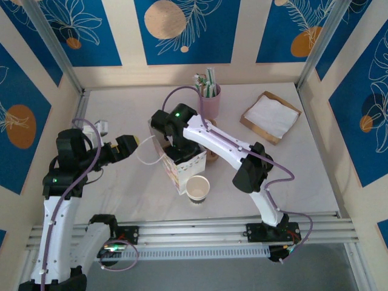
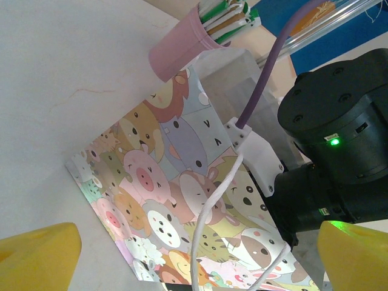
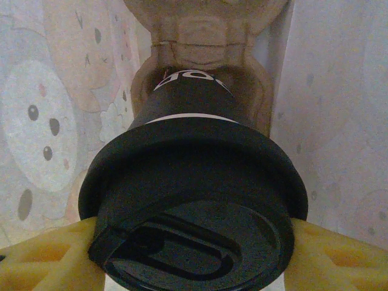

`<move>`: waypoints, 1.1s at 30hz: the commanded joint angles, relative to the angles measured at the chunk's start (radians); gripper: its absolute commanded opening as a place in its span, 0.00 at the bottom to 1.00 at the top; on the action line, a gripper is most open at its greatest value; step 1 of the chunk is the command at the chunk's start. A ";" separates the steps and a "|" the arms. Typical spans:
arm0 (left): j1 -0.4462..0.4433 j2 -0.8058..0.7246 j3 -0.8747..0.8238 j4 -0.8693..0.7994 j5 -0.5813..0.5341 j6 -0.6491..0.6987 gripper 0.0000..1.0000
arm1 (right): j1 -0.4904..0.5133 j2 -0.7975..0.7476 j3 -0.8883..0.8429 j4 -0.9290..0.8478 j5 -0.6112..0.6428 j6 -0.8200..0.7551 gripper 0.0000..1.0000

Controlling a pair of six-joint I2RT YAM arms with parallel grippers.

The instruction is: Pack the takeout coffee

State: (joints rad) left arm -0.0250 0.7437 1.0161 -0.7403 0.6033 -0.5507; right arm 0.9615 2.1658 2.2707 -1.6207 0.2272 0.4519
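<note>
- Takeout coffee (image 3: 194,200), black lid, sits inside animal-print bag (image 1: 182,167) mid-table, over pulp carrier (image 3: 206,30).
- We see right gripper (image 3: 194,257) clamped on its lid.
- Left gripper (image 2: 194,260) spread wide, nr bag's left side.

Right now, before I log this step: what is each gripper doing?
Left gripper: open, holding nothing.
Right gripper: closed on the takeout coffee.

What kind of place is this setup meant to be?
Probably a mock café takeout counter set up inside a robot test booth: a pink cup of straws, a stack of napkins, and a black-lidded takeout coffee inside a cartoon-printed bag.
</note>
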 commanded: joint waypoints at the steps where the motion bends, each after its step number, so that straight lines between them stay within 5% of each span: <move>1: -0.009 0.002 -0.005 0.018 0.033 -0.001 1.00 | -0.006 0.025 -0.002 -0.157 -0.037 -0.015 0.60; 33: -0.008 0.003 -0.007 0.018 0.038 0.000 1.00 | -0.018 0.051 0.017 -0.156 -0.042 -0.031 0.60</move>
State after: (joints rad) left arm -0.0250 0.7494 1.0157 -0.7403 0.6205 -0.5507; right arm 0.9485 2.2040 2.2707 -1.6207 0.2119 0.4343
